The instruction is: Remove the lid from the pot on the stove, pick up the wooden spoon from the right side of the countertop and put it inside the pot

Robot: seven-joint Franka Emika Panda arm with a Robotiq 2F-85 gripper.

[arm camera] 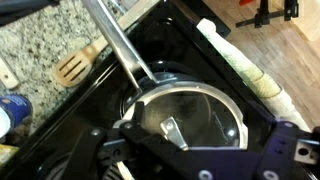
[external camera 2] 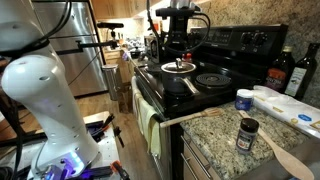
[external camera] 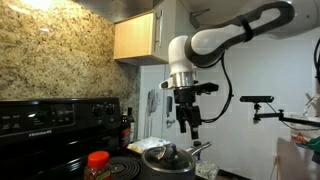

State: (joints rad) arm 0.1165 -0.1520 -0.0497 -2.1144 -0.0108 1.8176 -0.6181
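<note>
One glass lid [arm camera: 190, 112] sits on the pot [external camera: 155, 163] on the stove [external camera 2: 240, 40], the pot's silvery handle [arm camera: 120, 45] running diagonally toward the wrist view's upper left. The pincer [external camera: 188, 124] hangs just above, jaws seemingly spread, empty. Only the wrist and an exterior view show the wooden spoon [external camera 2: 290, 161] lying on the granite counter [external camera 2: 215, 135].

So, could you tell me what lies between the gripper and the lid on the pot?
Nothing; in an exterior view the gripper hangs above the lid with only bare air between them.
</note>
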